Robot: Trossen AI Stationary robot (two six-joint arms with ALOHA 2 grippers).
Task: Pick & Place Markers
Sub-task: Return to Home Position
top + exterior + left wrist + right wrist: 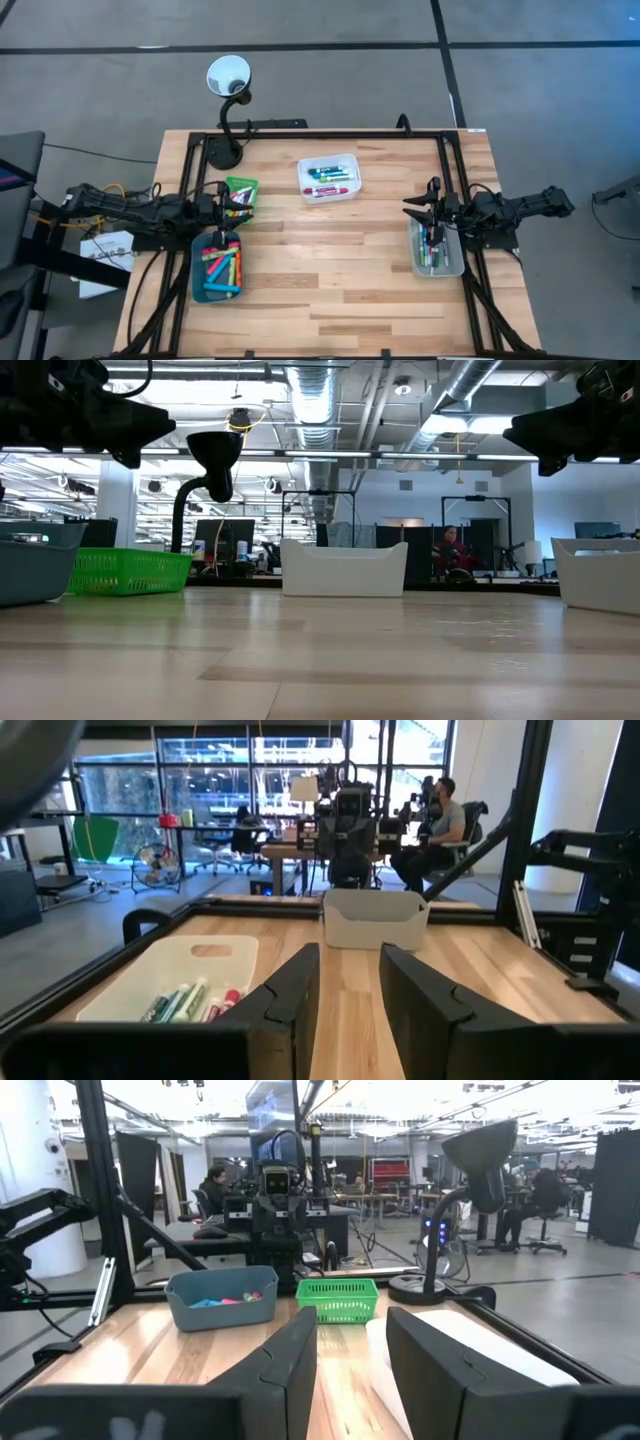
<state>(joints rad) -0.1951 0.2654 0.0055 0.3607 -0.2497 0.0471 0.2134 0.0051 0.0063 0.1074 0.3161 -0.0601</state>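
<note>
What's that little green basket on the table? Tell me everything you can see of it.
The green basket is a small rectangular bin with open lattice walls and a solid rim, and it looks like plastic. It stands upright on the wooden table, on the left arm's side, between the lamp's round base and the teal tray. Whether it touches the tray cannot be told. A few markers lie inside it.

Bright, even light falls from ceiling strip lights (400, 457) onto the surface (330, 290), leaving only faint, soft shadows. At table height the wood shows a pale sheen, and the left arm (70, 410) and right arm (585, 420) are dark silhouettes against the bright ceiling.
</note>
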